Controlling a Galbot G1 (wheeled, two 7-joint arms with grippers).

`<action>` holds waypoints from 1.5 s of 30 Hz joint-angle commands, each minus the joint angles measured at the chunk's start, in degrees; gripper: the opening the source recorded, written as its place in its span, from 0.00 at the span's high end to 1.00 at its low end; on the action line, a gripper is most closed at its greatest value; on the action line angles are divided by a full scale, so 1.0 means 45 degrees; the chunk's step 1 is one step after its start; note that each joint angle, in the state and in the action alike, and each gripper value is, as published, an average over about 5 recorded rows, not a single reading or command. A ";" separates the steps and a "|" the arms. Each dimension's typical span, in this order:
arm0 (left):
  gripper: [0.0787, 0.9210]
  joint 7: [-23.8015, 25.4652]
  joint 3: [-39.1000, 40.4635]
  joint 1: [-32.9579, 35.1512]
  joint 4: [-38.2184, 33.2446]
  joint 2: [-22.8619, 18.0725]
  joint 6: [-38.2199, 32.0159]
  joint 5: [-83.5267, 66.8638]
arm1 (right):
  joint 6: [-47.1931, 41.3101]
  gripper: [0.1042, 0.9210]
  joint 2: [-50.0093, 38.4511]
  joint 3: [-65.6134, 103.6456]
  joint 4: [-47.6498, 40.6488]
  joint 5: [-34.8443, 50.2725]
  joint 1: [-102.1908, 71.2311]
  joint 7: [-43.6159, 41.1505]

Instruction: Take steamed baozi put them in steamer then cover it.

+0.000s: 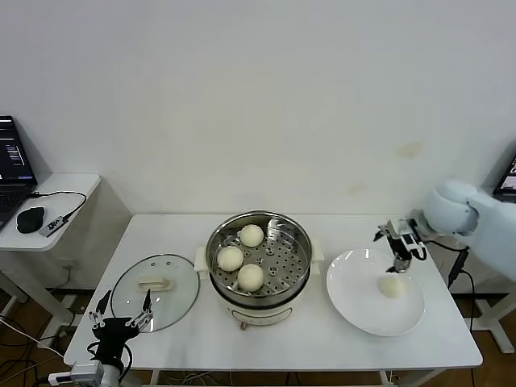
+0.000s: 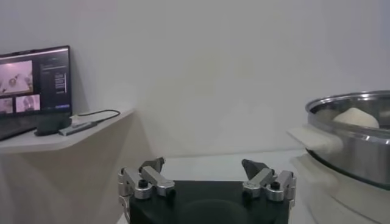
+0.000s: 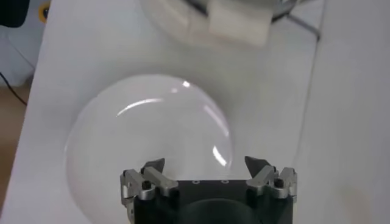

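A plain white wall is backing the white bench [image 1: 161,242], which is carrying every item of the task in one row. The steamer [image 1: 258,260] is sitting at the middle of the bench with its pot uncovered, and three steamed baozi [image 1: 251,276] are lying apart from one another on its perforated tray, leaving bare tray on the side toward the plate, which is judged sufficient for the fourth. That last bun [image 1: 392,285] is resting on the white plate [image 1: 363,310] just beside the steamer, just right of the plate's centre. The right pincer [image 1: 397,242] is hovering above the plate's far rim, close to the bun and not touching it, with its jaws spread wide and nothing between them; this position is judged to be an approach for the final pick. The glass lid [image 1: 155,293] is lying flat on the bench to the left of the steamer, knob up, so it is staying clear of the loading path until covering is due. The left pincer [image 1: 121,318] is waiting at the bench's near left corner, just beside the lid's near edge, released and empty. Open bench surface is lying between plate and steamer, so the transfer path is judged short and unobstructed; the steamer's raised steel rim and cream side handle [image 1: 318,251] are the edges to clear. A side table [image 1: 68,189] with a laptop [image 1: 12,165] is standing well apart on the left.
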 commanded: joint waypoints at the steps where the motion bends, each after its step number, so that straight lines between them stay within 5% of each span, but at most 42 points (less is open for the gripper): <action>1: 0.12 -0.0003 -0.0059 0.0042 0.0024 0.0020 0.0009 0.0009 | 0.0097 0.12 -0.0203 0.2814 -0.1635 -0.1429 -0.3876 0.0018; 22: 0.12 0.0010 -0.0261 0.0052 0.0322 -0.0107 -0.0005 0.0012 | 0.0333 0.13 0.2006 0.3856 -0.3984 -0.2301 -0.5015 0.0328; 45: 0.12 0.0012 -0.0299 0.0085 0.0334 -0.0202 -0.0025 0.0016 | 0.0230 0.35 0.2304 0.4041 -0.4197 -0.2635 -0.4790 -0.0029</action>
